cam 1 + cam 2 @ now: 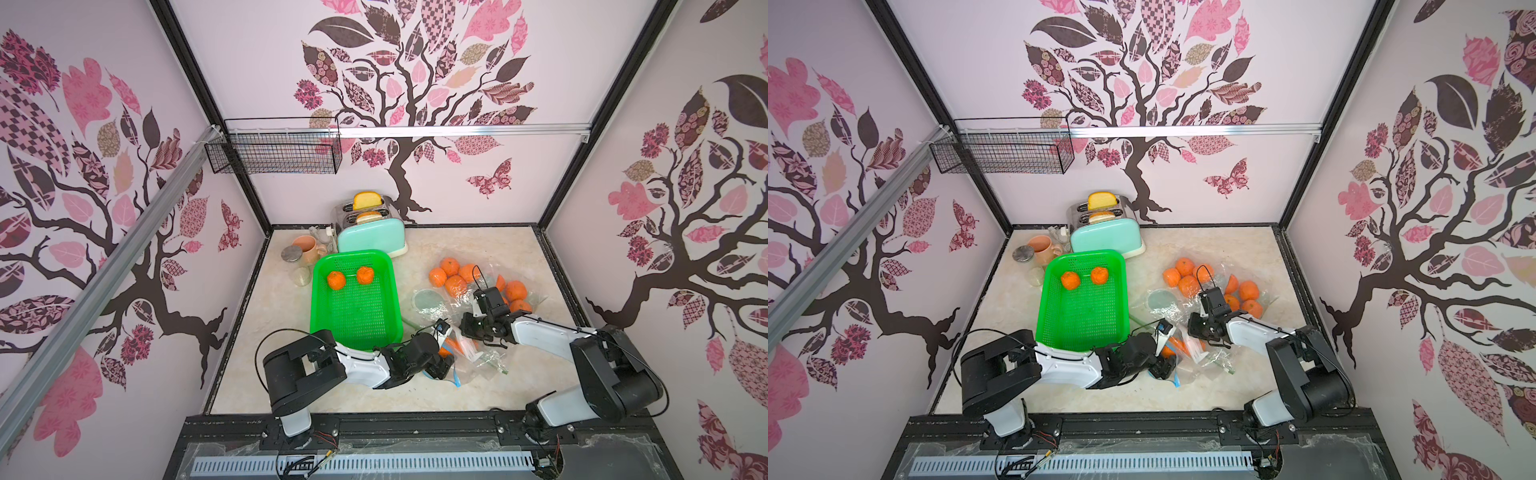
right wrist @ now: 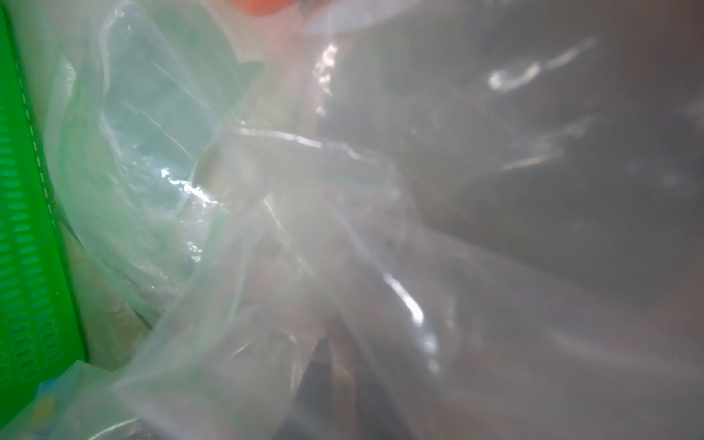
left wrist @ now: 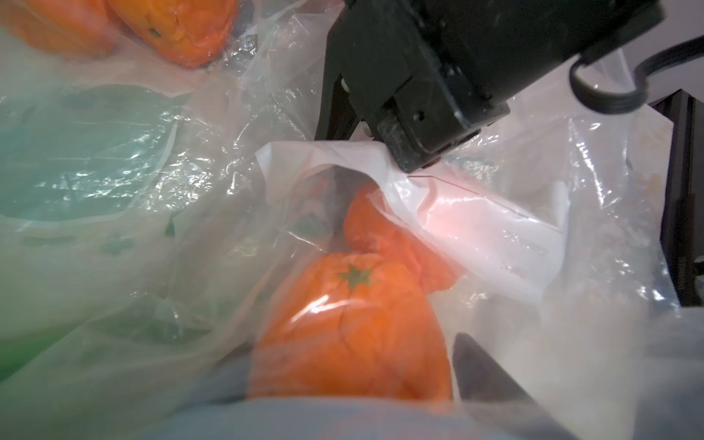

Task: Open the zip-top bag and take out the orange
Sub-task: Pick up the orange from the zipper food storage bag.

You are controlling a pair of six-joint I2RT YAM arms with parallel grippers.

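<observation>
1. Straddling the orange inside the zip-top bag, our left gripper has its jaws spread wide; we cannot tell whether they press it
2. Our right gripper is clenched on the bag's rim, just beyond the left jaws

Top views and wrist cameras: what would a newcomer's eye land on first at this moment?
The bright green basket left of centre, holding two oranges, stands out first, with a heap of bagged oranges on the right arm's side. At the front, both arms meet over a crumpled zip-top bag: the right gripper pinches its white edge while the left gripper straddles an orange inside.
</observation>
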